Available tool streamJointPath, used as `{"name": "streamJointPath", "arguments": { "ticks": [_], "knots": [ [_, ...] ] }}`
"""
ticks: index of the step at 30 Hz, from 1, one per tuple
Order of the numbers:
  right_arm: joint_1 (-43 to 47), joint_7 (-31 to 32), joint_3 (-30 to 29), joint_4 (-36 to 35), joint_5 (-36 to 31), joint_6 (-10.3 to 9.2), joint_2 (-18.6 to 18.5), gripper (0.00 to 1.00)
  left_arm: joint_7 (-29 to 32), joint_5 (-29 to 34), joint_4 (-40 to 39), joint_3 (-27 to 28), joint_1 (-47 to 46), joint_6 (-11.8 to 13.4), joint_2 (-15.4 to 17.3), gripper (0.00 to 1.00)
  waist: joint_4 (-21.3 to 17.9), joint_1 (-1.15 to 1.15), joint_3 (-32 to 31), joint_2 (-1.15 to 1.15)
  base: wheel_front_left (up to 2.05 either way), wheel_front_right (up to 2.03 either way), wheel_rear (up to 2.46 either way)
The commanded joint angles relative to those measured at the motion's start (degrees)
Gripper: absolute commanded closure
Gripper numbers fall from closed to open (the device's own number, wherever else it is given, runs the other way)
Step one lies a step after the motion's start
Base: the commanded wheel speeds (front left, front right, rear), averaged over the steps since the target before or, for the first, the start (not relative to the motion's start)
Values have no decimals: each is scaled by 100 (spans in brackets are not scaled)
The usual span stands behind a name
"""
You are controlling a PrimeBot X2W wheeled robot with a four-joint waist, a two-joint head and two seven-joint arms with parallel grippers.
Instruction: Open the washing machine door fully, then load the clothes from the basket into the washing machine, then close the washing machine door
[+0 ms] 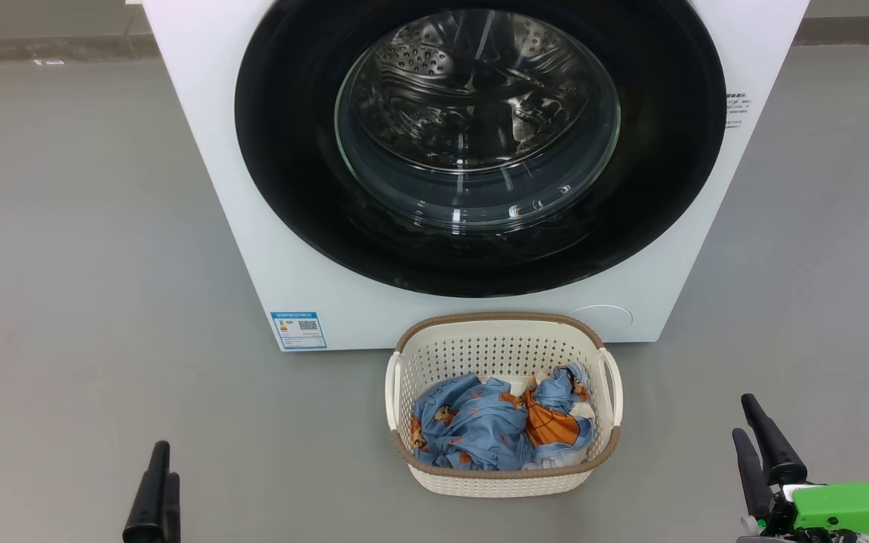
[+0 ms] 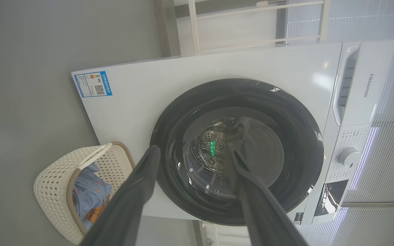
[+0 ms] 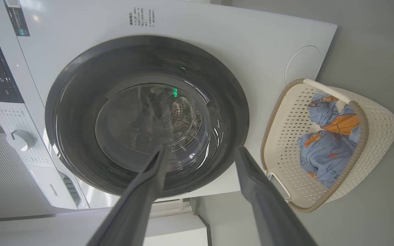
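You were at step one: the washing machine door [image 1: 480, 143] was shut flush on the washing machine [image 1: 208, 151], nothing loaded. The basket [image 1: 502, 483] sat on the floor just in front of the machine's lower front edge, with the clothes [image 1: 495, 426] bundled inside. The left gripper [image 1: 164, 461] and right gripper [image 1: 744, 415] were both spread wide and empty, low either side of the basket, well apart from the door. Next move, my read: you needed one claw on the door rim to swing it fully open.
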Motion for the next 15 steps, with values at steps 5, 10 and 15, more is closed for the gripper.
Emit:
{"name": "streamJointPath", "arguments": {
  "ticks": [5,10,15],
  "knots": [
    [-258,-142,112,-176,-468,11,-141,0,-120,367,-210,-21,-166,-1,145,0,1,-1,1,0,0,0,0],
    [-288,-227,224,-177,-855,12,-176,0,-205,731,-235,-66,-176,-1,173,0,6,-1,-3,0,0,0,0],
    [-329,-312,320,-167,-1238,13,-231,0,-289,1161,-277,-114,-185,-1,203,0,16,-1,-7,0,0,0,0]
  ]
}}
